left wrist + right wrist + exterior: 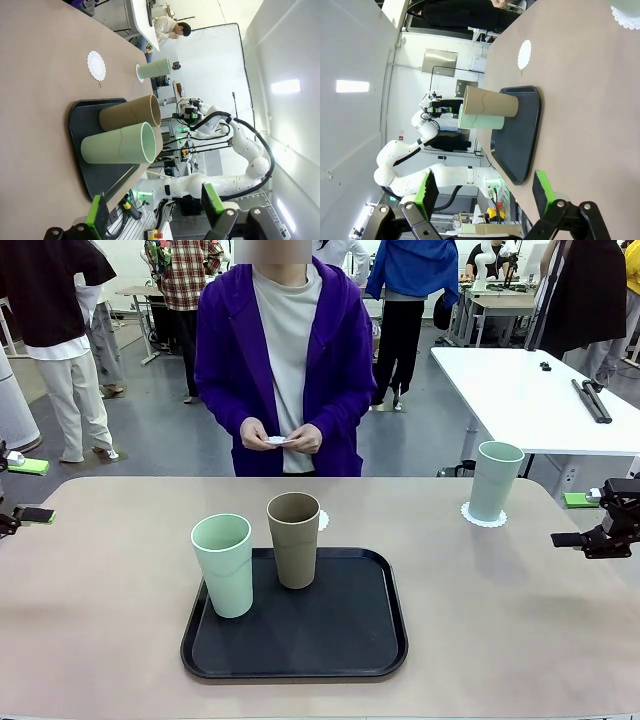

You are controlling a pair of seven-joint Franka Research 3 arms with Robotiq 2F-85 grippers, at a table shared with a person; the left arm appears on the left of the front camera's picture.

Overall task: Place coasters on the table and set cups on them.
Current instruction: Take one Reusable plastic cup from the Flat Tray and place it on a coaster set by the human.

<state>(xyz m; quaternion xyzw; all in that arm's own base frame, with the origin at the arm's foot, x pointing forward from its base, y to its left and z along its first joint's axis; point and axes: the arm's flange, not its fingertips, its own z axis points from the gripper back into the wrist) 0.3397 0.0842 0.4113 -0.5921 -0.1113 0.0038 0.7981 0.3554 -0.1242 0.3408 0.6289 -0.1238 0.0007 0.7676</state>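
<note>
I read left gripper [155, 206] spread wide, nothing between pads; right gripper [485, 192] likewise gaping, empty. Near on table [100, 620]: black tray [295, 668]. On tray front left, mint cup [224, 565]; just behind, right, tan cup [293, 540]. Just past tray's far edge, bare coaster [322, 519]. Beyond tray, far right, second mint cup [495, 480] upright on its coaster [483, 517]. Farthest beyond tray, person's hands [258, 433] pinch small white piece [277, 440].

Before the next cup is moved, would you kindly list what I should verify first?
1. Free coaster lying on the table: ok.
2. Tan cup and near mint cup upright on the tray: ok.
3. Left hand open: ok.
4. Right hand open: ok.
5. Third coaster laid down: not ok, the person's hands hold it.
6. Far mint cup on its coaster: ok.
</note>
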